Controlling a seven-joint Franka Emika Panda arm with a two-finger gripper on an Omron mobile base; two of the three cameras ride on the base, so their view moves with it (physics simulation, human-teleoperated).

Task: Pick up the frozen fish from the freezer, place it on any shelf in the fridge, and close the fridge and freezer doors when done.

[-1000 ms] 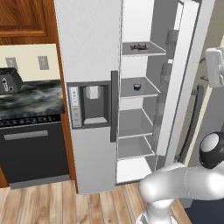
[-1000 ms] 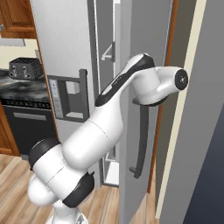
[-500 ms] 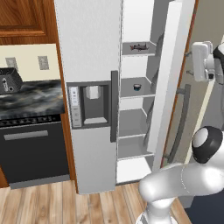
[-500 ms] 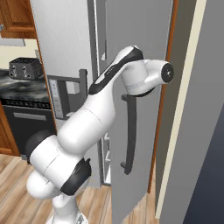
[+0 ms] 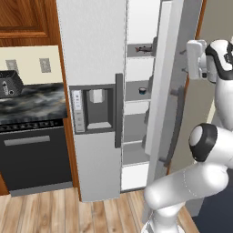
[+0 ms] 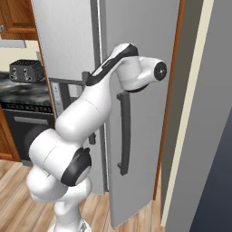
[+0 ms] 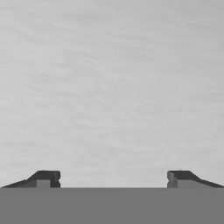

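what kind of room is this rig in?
A home kitchen, rendered. A side-by-side fridge with a door dispenser, a black dishwasher under a dark marble counter with a toaster, and wood cabinets.

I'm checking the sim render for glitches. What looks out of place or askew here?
Nothing stands out. The fridge door is partly open, the fish lies flat on a shelf, and the open gripper faces the door's plain grey panel.
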